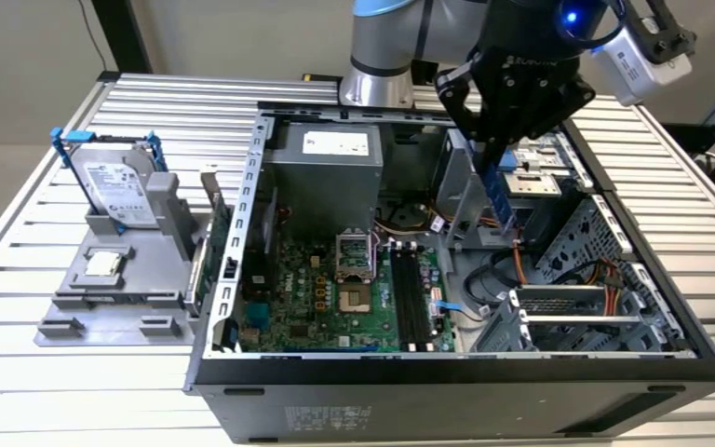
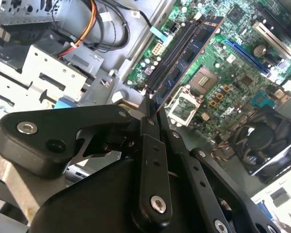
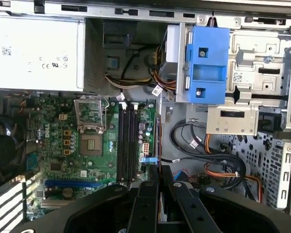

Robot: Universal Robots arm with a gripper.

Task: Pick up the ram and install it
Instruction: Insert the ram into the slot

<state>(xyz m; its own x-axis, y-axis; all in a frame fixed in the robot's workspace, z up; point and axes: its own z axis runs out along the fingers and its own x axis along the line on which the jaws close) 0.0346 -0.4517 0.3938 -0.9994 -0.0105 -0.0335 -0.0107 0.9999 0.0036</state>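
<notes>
Hand [image 1: 503,151] clamped on the ram [image 1: 503,200], gripping its upper end; the ram hangs upright inside the open computer case [image 1: 249,233], above the motherboard, not seated, to the exterior view's right of the memory slots [image 1: 410,298]; case stands on the desk [image 1: 22,261].

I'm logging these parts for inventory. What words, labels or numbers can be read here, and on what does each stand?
No text can be quoted; all the print is too small to read.
On the power supply: white label, unreadable.
On the hard drive: label, unreadable.
On the drive cage: small white sticker, unreadable.
On the case front: label, unreadable.
On the ram, clamped in the gripper: no legible print.
</notes>
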